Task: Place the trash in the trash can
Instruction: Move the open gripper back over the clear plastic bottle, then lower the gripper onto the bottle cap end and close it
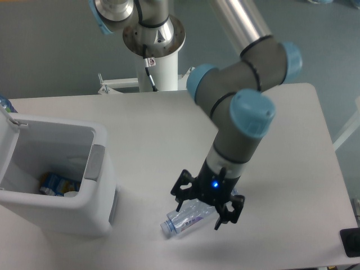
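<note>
- Pincer (206,209) well above the white surface (281,146), pointing down, fingers spread to either side of the bottle (188,216); released, not clenched on anything.
- One finger (179,198) on the side towards the bin, the other finger (228,216) on the far side, towards the near edge of the surface.
- Clear crushed bottle lying flat, directly beneath the pincer, its capped end poking out on the bin side, its other end hidden under the black pincer body; contact between fingers and bottle not discernible.
- Bare surface stretching away from the pincer on the side opposite the bin, out to the rounded far corner and the long edge there.
- Near edge of the surface just past the pincer, with little room on that side.
- White trash can (84,216) well apart from the pincer, standing open, grey handle patch (95,163) on the wall facing the pincer, hinged lid (5,121) tipped back on the far side.
- Blue and yellow item (56,183) and a pale scrap at the bottom of the bin.
- Open strip of surface between bin wall and bottle end.
</note>
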Controlling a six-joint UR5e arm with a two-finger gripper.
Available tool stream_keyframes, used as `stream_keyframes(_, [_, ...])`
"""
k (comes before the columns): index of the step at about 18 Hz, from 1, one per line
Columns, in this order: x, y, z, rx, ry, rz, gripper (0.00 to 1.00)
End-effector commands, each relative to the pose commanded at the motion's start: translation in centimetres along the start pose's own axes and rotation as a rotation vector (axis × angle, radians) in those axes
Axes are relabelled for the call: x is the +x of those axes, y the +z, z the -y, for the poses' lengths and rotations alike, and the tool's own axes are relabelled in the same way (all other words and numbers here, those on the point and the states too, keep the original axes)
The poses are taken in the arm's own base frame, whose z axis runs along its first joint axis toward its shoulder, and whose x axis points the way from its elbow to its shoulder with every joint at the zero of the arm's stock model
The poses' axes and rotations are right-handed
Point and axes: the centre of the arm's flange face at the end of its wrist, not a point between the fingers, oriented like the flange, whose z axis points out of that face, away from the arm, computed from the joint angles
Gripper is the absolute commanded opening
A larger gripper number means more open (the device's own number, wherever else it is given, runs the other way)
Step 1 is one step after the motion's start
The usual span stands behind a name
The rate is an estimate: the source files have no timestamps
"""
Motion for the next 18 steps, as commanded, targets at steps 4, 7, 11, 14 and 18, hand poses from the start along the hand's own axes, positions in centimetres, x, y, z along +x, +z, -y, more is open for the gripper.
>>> stream_keyframes(4, [1.7, 2.7, 0.9, -0.081, 0.041, 0.025, 1.00])
stream_keyframes(7, [2.5, 4.2, 1.1, -0.108, 0.059, 0.021, 1.00])
stream_keyframes(11, [1.9, 5.3, 0.6, -0.184, 0.136, 0.073, 1.00])
stream_keyframes(14, [2.7, 7.0, 0.9, -0.208, 0.154, 0.061, 1.00])
stream_keyframes(18, [2.8, 8.4, 1.0, -0.216, 0.158, 0.053, 1.00])
